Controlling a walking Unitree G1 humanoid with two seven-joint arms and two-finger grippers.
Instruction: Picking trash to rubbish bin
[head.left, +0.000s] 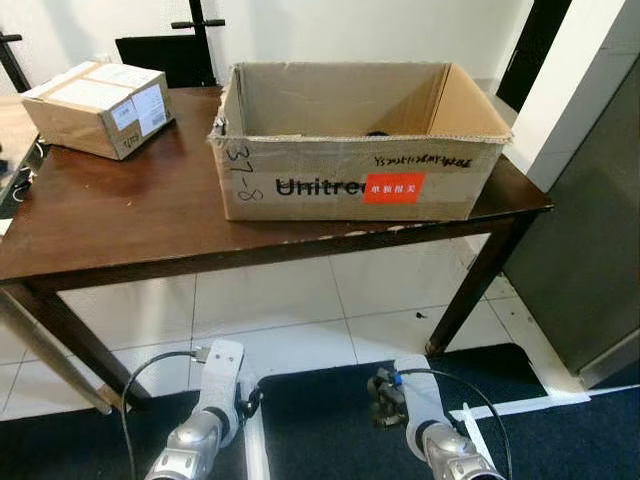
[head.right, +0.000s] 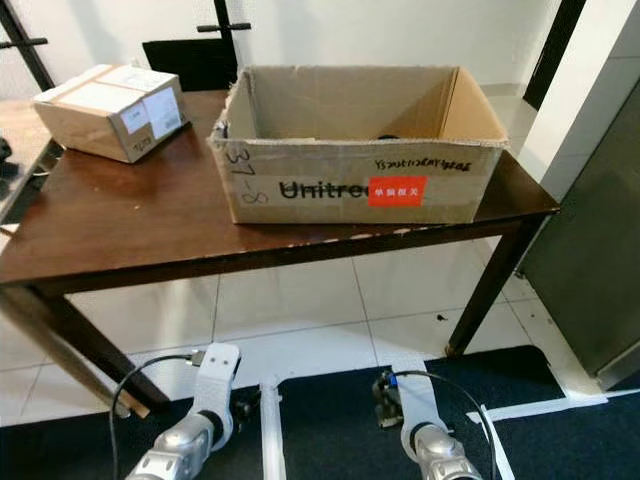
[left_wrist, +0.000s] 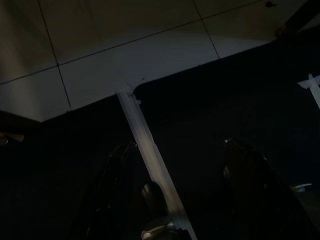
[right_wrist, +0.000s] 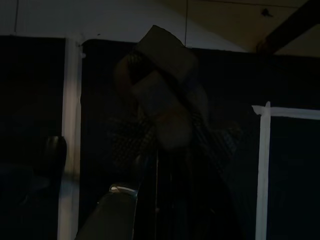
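- left gripper (left_wrist: 175, 190): fingers spread, nothing between them, low over dark mat (head.left: 320, 400)
- right gripper (right_wrist: 170, 145): clamped on crumpled trash wad (right_wrist: 162, 95)
- open Unitree carton (head.left: 355, 140) on wooden table (head.left: 130, 215)

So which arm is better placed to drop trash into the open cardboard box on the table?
Probably the right. The right gripper appears closed on a crumpled piece of trash, while the left gripper is open with nothing between its fingers. Both arms hang low, below the open box.
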